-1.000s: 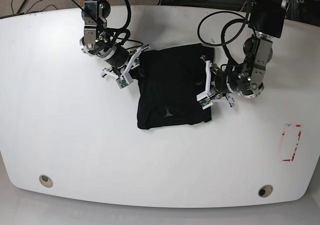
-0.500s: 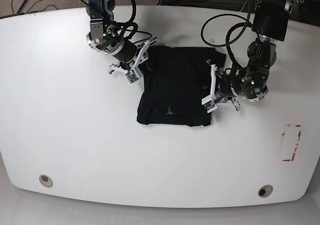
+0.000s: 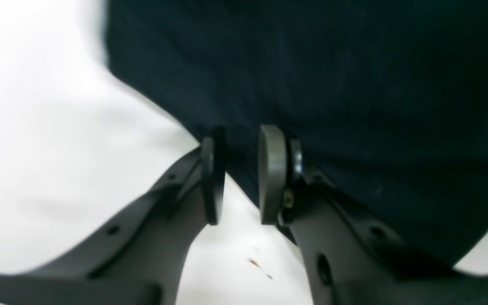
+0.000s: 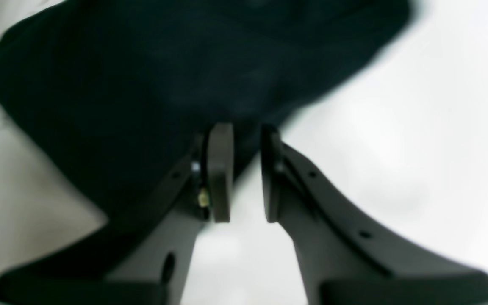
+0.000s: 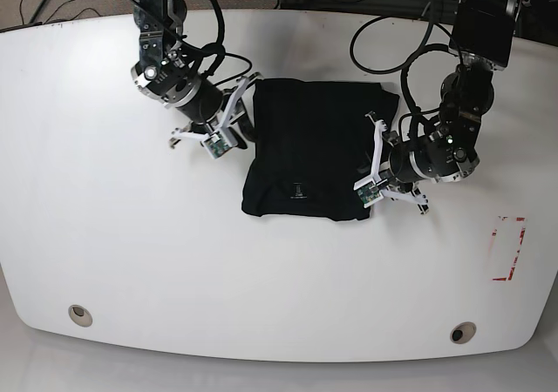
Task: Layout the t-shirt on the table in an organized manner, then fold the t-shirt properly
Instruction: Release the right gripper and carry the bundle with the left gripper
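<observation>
The black t-shirt [image 5: 305,148] lies folded into a rough rectangle on the white table [image 5: 131,235]. My right gripper [image 5: 246,94] is at the shirt's left edge, its jaws a narrow gap apart. In the right wrist view the right gripper [image 4: 246,173] straddles the t-shirt [image 4: 121,93] edge, one finger over cloth and one over bare table. My left gripper [image 5: 375,131] is at the shirt's right edge. In the left wrist view the left gripper [image 3: 242,173] also stands slightly open across the t-shirt [image 3: 333,84] edge, with white table showing through the gap.
A small red-outlined mark [image 5: 508,248] sits near the table's right edge. Two round grommet holes [image 5: 79,314] [image 5: 463,332] lie near the front edge. Black cables [image 5: 384,43] loop behind the arms at the back.
The shirt's top edge has been drawn flatter and its upper right corner has spread to the right. Both arms have shifted slightly along the shirt's sides; the jaw gaps look unchanged.
</observation>
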Robot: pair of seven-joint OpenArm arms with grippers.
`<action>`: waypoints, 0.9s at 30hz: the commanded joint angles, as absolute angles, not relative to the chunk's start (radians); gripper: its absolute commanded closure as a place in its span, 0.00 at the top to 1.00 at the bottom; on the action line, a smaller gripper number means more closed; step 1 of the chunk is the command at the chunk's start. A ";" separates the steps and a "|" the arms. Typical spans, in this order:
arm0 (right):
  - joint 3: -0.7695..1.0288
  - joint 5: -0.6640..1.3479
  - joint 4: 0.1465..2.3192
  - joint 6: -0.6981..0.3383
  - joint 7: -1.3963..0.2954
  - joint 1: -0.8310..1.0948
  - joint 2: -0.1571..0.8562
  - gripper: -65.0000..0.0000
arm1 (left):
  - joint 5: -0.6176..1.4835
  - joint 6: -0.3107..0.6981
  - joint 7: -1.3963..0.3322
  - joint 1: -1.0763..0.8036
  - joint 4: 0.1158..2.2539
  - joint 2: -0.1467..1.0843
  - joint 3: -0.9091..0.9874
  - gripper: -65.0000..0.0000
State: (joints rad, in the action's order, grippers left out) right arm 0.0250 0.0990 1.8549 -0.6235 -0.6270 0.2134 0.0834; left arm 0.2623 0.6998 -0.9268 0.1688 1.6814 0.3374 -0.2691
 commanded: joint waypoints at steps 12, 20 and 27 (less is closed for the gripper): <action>0.140 0.107 1.925 -0.630 -0.615 0.202 0.088 0.17 | 0.271 0.657 -0.903 0.189 1.742 0.220 -0.203 0.19; 0.156 0.105 1.925 -0.630 -0.615 0.205 0.088 0.17 | 0.209 0.529 -0.832 0.171 1.701 0.099 -0.208 0.25; 0.157 0.105 1.925 -0.630 -0.615 0.209 0.108 0.17 | 0.071 0.473 -0.696 0.124 1.621 -0.016 -0.209 0.37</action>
